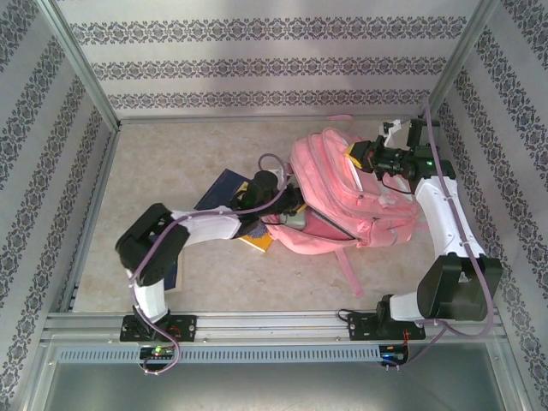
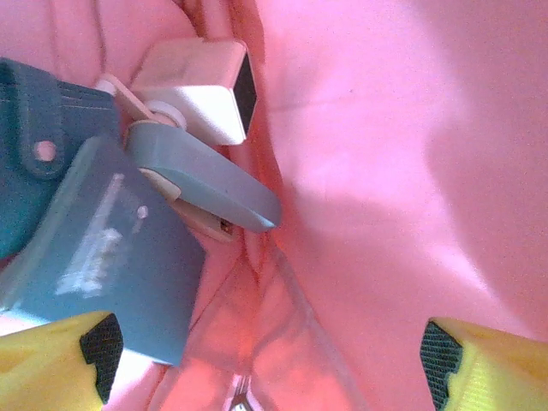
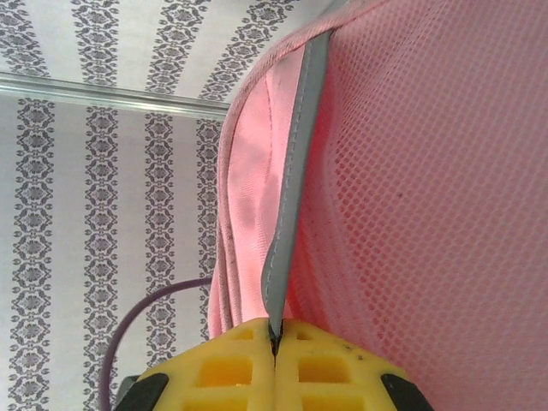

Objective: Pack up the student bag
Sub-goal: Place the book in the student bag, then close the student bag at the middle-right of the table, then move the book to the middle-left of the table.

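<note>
The left claw point(image 2: 270, 364) stands wide apart inside the pink student bag point(image 1: 342, 201), beside a blue-grey object point(image 2: 111, 257). The right claw point(image 3: 276, 342) is clamped on the bag's grey edge strip point(image 3: 295, 171).

Overhead wide; wrists close on bag point(image 1: 342, 205)

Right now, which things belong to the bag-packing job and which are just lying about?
Job: student bag; blue-grey items inside it; books beside it; open left pincer; right pincer shut on bag's grey trim.
Just there: table; patterned walls.
</note>
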